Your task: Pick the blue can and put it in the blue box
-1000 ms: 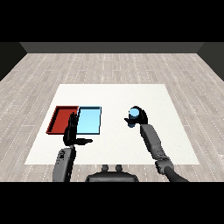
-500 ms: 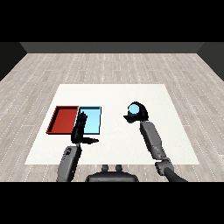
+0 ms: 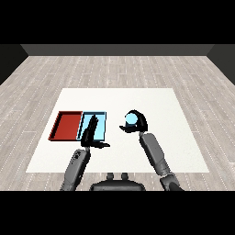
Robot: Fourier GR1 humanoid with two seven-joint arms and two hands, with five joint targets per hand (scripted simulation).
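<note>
My right hand [image 3: 137, 120] has carried the blue can [image 3: 131, 120] a little left toward the light blue tray [image 3: 101, 125], fingers curled round it above the counter [image 3: 174, 137]. My left hand [image 3: 90, 132] lies straight-fingered over that tray's near edge, beside the red tray [image 3: 66, 125].

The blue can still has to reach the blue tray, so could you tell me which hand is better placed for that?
The left hand, probably, though the right hand's fingers are curled round the blue can, just right of the light blue tray. The left hand is open over that tray, holding nothing.
</note>
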